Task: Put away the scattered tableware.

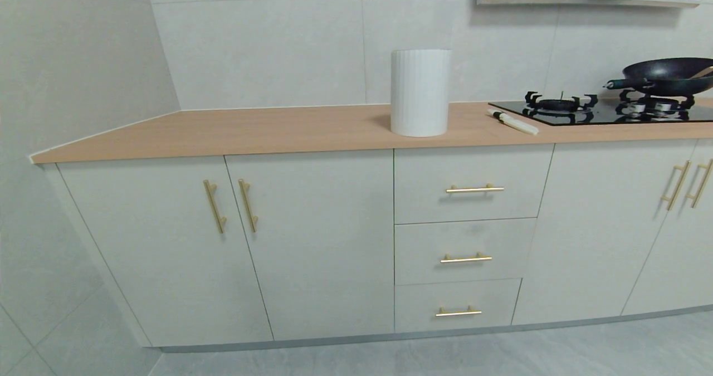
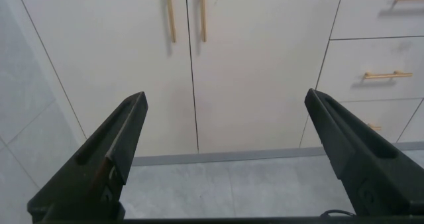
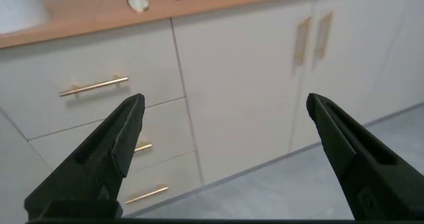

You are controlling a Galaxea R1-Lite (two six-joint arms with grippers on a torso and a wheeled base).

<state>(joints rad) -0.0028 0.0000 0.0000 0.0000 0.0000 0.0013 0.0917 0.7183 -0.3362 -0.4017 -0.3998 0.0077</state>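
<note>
1. Two grippers in play, and both stand wide open with nothing in them. The left gripper (image 2: 224,98) has its dark fingers (image 2: 119,144) spread far apart, facing the cupboard doors (image 2: 192,71) low down by the floor.
2. The right gripper (image 3: 224,99) is spread just as wide and holds nothing. It faces the drawer stack (image 3: 99,85) and the cupboard doors beside it.
3. Now the tableware. A pale utensil (image 1: 513,122) with a dark band near one end lies flat on the countertop (image 1: 250,128). It sits near the front edge, just beside the front left corner of the hob (image 1: 601,114).
4. From the right wrist the same utensil (image 3: 137,0) is a small pale shape up on the wooden top, well beyond the fingertips. It is well apart from that claw and not between its fingers.
5. It is well apart from the left claw too, which faces the doors under the countertop's other end.
6. A white ribbed holder (image 1: 420,92) stands upright on the countertop above the drawers. It is near the utensil but apart from it, on the side away from the hob.
7. On the hob, a dark wok (image 1: 668,75) rests on the far burner.
8. Three drawers with gold bar handles (image 1: 474,189) run down the cabinet front under the holder.
</note>
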